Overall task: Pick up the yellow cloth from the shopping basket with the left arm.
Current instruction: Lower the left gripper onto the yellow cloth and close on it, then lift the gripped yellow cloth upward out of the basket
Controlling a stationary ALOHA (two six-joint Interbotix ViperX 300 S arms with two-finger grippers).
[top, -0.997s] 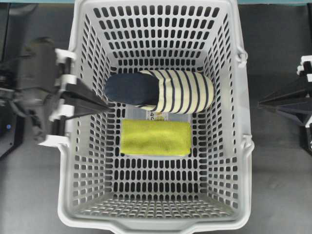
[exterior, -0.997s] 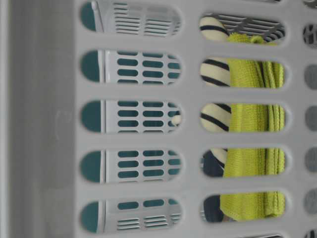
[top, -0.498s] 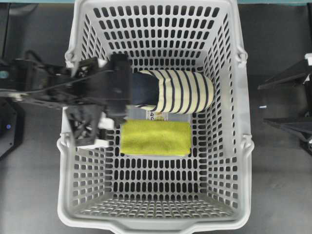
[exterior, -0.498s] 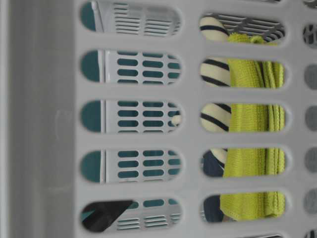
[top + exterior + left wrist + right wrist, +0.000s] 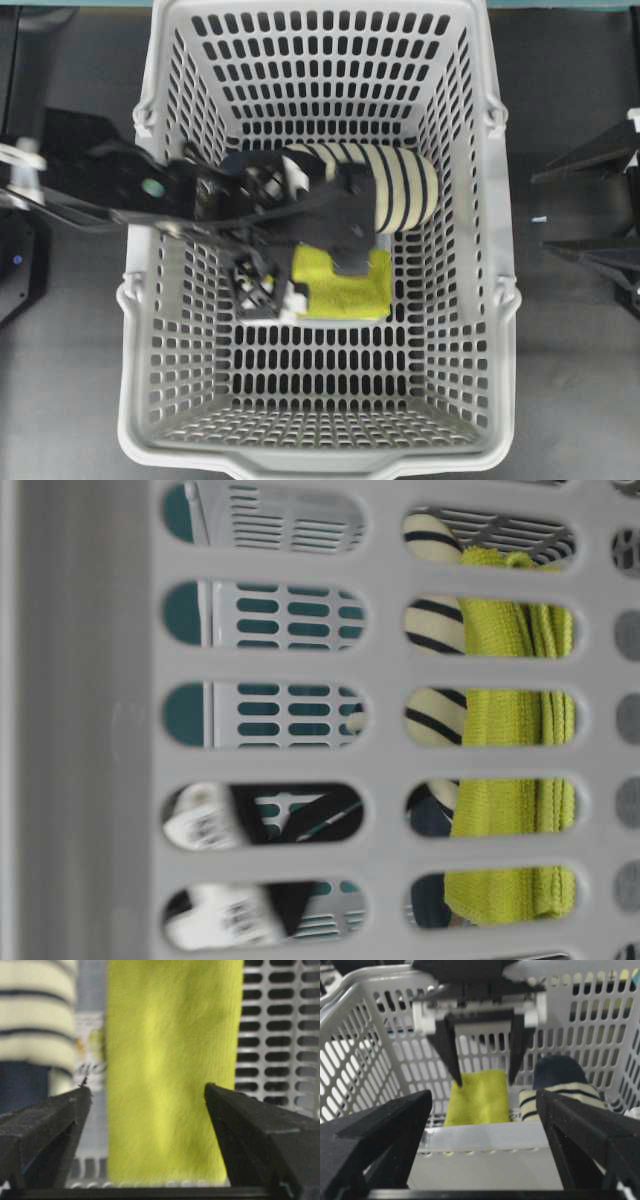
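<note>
Inside the shopping basket (image 5: 470, 330), the yellow cloth (image 5: 345, 285) is lying flat on a pale, flat package on the slotted floor, just beside the striped fabric roll (image 5: 400, 185). Over it, the left gripper (image 5: 485, 1077) is hanging with its jaws spread apart, straddling the cloth's width and holding nothing. A white label (image 5: 92, 1055) is peeking out between cloth and roll, its print too blurred to read. Outside the basket, the right gripper (image 5: 482, 1110) is standing wide open too.
</note>
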